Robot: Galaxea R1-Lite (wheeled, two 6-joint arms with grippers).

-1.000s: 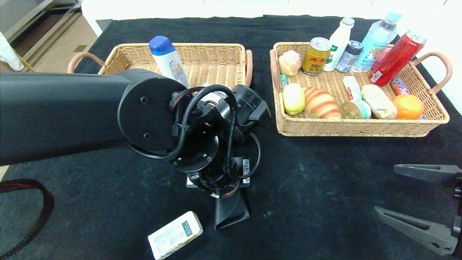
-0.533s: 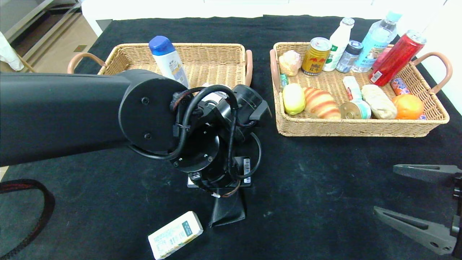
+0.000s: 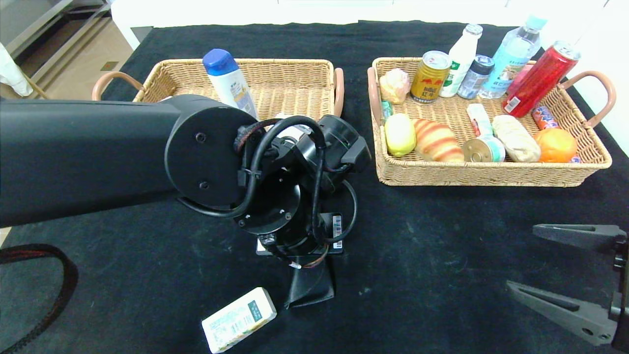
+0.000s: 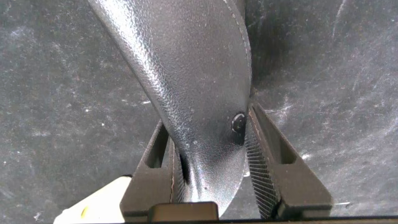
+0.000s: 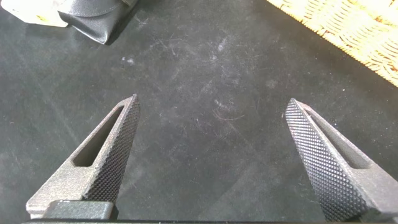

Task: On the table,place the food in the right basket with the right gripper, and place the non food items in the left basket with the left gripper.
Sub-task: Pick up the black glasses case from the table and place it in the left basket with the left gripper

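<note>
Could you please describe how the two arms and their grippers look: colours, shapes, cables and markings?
The left arm is a thick matte black tube ending in a round joint with screws, looped black cables and white barcode stickers. The left gripper and right gripper have dark grey, tapered, wedge-shaped fingers with slot cut-outs and knurled inner pads.

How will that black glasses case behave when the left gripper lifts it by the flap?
The glasses case looks like soft leather, so it may sag or swing below the left gripper. Gripped only near its snap, it could flap open. Its pebbled surface should limit slipping.
</note>
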